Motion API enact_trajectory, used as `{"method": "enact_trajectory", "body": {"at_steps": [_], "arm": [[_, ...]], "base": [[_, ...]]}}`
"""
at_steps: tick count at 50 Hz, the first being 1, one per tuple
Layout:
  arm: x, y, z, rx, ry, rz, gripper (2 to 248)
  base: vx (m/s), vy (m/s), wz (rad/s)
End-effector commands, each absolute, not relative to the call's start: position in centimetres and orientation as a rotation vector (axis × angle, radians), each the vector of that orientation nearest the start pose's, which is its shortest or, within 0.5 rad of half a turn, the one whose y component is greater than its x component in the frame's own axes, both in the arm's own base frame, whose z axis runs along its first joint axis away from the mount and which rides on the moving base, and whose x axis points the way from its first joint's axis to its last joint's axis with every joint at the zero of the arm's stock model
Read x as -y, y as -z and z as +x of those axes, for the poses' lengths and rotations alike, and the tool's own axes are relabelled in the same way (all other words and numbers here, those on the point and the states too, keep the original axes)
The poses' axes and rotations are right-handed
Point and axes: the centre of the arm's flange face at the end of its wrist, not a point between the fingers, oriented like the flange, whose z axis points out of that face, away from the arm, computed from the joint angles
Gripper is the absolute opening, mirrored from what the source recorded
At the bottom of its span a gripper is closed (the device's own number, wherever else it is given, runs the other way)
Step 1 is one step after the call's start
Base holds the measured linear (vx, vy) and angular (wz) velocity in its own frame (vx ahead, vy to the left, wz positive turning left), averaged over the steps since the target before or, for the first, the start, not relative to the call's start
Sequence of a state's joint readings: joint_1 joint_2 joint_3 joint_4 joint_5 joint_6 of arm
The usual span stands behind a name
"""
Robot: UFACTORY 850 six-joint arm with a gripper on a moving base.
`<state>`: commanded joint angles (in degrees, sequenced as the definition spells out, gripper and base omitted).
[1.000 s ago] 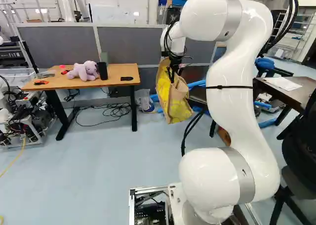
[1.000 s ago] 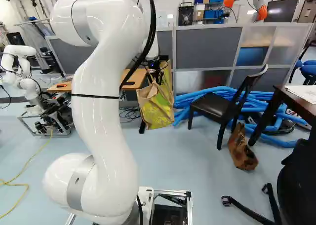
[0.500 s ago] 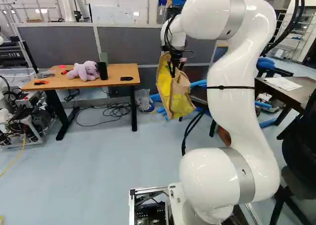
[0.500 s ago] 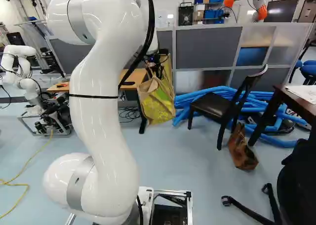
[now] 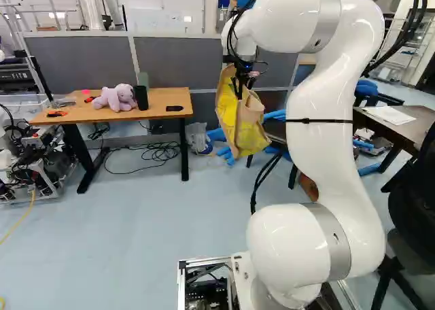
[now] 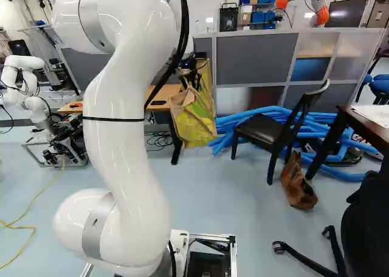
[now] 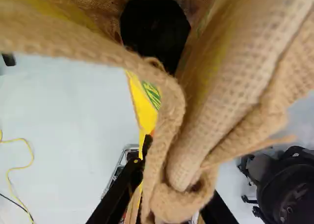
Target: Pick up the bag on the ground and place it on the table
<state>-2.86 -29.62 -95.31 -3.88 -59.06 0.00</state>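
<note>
Raised a little since the earlier frames, the tan burlap bag with yellow panels [image 5: 252,134] has come up together with the white jointed arm [image 5: 318,147], while the base has stayed put. It hangs in the air, tilted, from the black gripper [image 5: 239,87], whose fingers pinch its bunched rim from both sides. The brown wooden-topped table [image 5: 151,113] stands to its left in the left base view. The step in hand looks like lifting before carrying across. Keep the pinch firm and the motion slow, since a soft bag may swing or fold; get its underside above the table edge before going sideways, and come down away from the purple plush toy [image 5: 117,98] and black cup [image 5: 141,98].
</note>
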Motion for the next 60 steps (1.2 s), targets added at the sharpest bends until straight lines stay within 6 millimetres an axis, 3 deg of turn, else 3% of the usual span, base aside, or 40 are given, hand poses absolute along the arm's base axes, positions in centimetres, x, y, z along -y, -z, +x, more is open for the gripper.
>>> {"method": "enact_trajectory", "body": {"at_steps": [29,60], "arm": [[3.7,-61.7,65.0,-0.034,0.203,-3.2,21],[3.6,-62.1,66.1,-0.037,0.12,-3.205,21]], "base": [[0.0,0.0,0.0],[0.0,0.0,0.0]]}}
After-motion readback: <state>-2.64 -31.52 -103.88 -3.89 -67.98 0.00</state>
